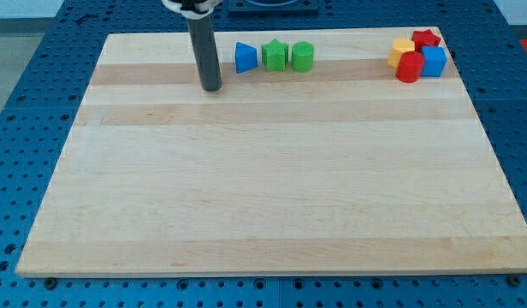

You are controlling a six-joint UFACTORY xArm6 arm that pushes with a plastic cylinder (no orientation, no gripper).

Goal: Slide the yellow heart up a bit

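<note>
The yellow heart (pixel 401 49) lies near the board's top right corner, in a tight cluster with a red star (pixel 426 38) above and to its right, a blue cube (pixel 434 61) to its right and a red block (pixel 409 68) just below it. My tip (pixel 211 88) rests on the board at the view's upper left, far to the left of the yellow heart. It touches no block.
A row of three blocks lies just right of my rod near the top edge: a blue triangular block (pixel 245 57), a green star (pixel 274 56) and a green cylinder (pixel 302 56). The wooden board (pixel 263 188) sits on a blue perforated table.
</note>
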